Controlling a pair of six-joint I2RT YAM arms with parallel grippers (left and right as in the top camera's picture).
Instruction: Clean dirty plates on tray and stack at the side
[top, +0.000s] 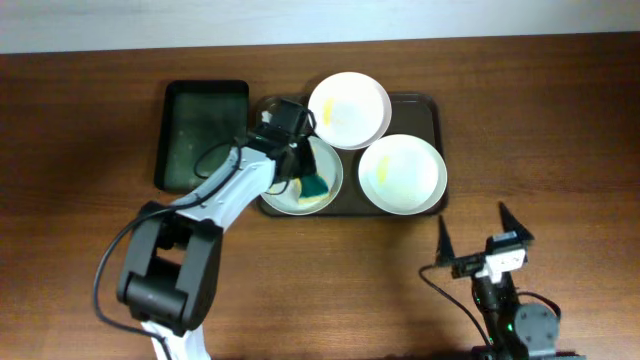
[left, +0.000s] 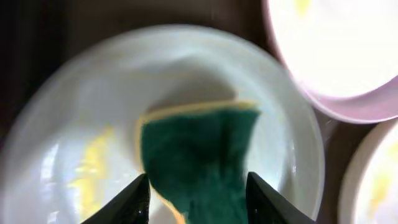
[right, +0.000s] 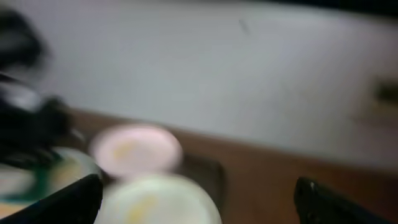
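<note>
Green-faced yellow sponge (left: 199, 155) is lying in the round white shallow plate (left: 74, 124) at eight o'clock on the large dark brown rectangular tray (top: 432, 110), placed for wiping; our left gripper (left: 198, 186) is straddling it, jaws parted, whether pinching we cannot tell. A second white plate (top: 349, 108) and third white plate (top: 402, 174) are crowding twelve and four o'clock. Our right gripper (top: 472, 218) is moving, spread wide, over open wooden table (top: 560, 120) at five o'clock.

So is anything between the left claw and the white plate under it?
Yes. A green-and-yellow sponge lies on the round white plate, right between the jaws of the left gripper. Nothing else visible is in the way.
</note>
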